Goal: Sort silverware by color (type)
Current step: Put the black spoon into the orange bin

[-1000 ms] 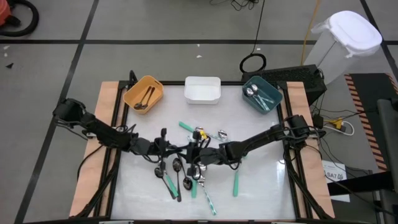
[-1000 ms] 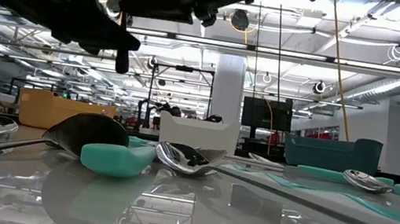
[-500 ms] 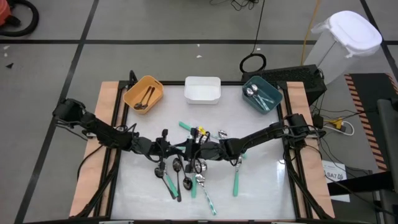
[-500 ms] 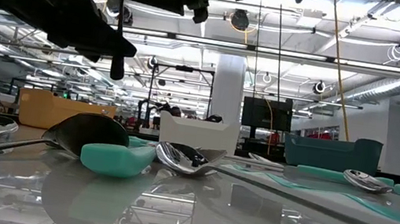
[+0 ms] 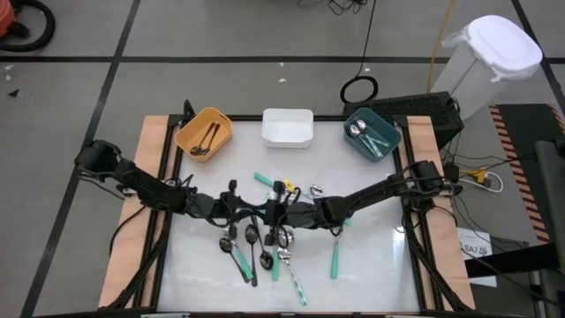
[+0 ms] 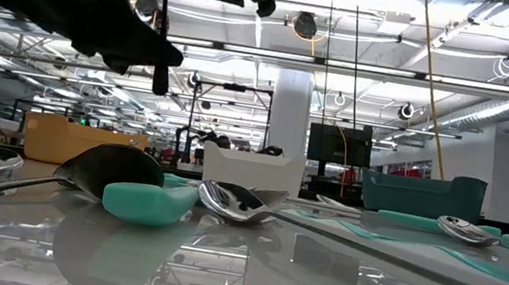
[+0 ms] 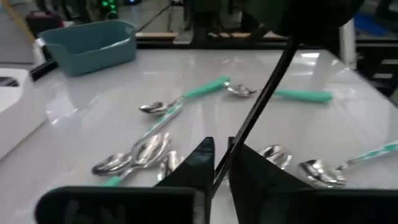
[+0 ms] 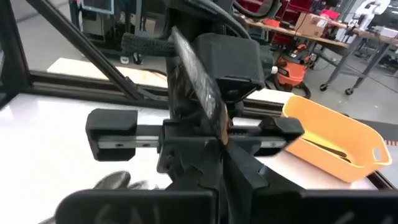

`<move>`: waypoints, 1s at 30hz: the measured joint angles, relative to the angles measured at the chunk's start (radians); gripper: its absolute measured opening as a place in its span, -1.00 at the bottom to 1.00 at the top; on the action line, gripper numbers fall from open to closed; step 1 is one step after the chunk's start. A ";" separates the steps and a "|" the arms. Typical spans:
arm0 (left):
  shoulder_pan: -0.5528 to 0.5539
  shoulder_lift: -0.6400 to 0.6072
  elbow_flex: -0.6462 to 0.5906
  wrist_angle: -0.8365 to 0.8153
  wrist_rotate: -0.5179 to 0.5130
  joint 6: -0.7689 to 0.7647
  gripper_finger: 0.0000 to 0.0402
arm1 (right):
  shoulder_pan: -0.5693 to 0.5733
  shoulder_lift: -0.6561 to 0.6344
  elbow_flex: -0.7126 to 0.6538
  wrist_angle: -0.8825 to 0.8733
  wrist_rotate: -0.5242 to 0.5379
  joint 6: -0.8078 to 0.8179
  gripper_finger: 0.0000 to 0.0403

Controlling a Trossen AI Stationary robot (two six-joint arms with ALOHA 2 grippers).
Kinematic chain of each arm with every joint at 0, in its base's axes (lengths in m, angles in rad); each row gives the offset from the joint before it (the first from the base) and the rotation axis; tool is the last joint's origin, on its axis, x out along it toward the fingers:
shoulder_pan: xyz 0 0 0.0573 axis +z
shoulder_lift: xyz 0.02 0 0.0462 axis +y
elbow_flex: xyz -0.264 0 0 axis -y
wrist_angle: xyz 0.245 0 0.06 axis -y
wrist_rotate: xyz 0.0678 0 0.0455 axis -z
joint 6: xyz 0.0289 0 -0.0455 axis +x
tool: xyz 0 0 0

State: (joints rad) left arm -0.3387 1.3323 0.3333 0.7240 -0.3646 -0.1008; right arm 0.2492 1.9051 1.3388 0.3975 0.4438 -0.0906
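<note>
Writing: none legible | near edge: mint-handled spoons (image 5: pixel 334 261) with shiny metal bowls on glossy white tabletop (image 5: pixel 380 274) | centre: left gripper (image 5: pixel 237 209) opening around slim black-handled spoon (image 7: pixel 261 102), right gripper (image 5: pixel 284 212) pinching the same spoon, above the pile | far edge: orange bin (image 5: pixel 204 133), white bin (image 5: pixel 287 127), teal bin (image 5: pixel 372 134), rounded plastic

spoons (image 6: pixel 236 201): glossy metal bowls, matt mint handles | table (image 5: pixel 380 265): glossy white, wood edges | bins (image 5: pixel 204 131): smooth plastic
</note>
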 joint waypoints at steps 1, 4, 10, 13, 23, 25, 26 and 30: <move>-0.002 0.000 -0.001 -0.003 -0.012 0.002 -0.71 | 0.002 -0.002 0.000 -0.009 0.001 0.000 -0.99; -0.013 0.001 -0.002 -0.005 -0.048 0.003 -0.54 | 0.003 -0.005 0.000 -0.044 0.033 0.028 -0.99; -0.029 0.001 -0.002 -0.004 -0.109 0.010 -0.20 | -0.002 0.000 -0.070 0.008 0.189 0.084 -1.00; -0.032 0.001 -0.003 0.009 -0.195 0.012 -0.10 | 0.000 0.000 -0.129 0.149 0.242 0.109 -1.00; -0.033 0.001 0.027 0.088 -0.282 0.028 -0.05 | 0.000 0.000 -0.284 0.658 0.243 0.100 -1.00; -0.038 0.015 0.058 0.093 -0.307 0.049 -0.05 | 0.001 0.000 -0.285 0.662 0.240 0.099 -1.00; -0.046 0.026 0.074 0.092 -0.330 0.061 -0.05 | 0.001 0.001 -0.285 0.661 0.240 0.098 -1.00; -0.085 0.094 0.144 0.089 -0.481 0.129 -0.05 | 0.003 0.001 -0.285 0.662 0.238 0.101 -1.00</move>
State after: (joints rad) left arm -0.4235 1.4264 0.4772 0.8126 -0.8461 0.0286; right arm 0.2518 1.9064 1.0534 1.0592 0.6815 0.0105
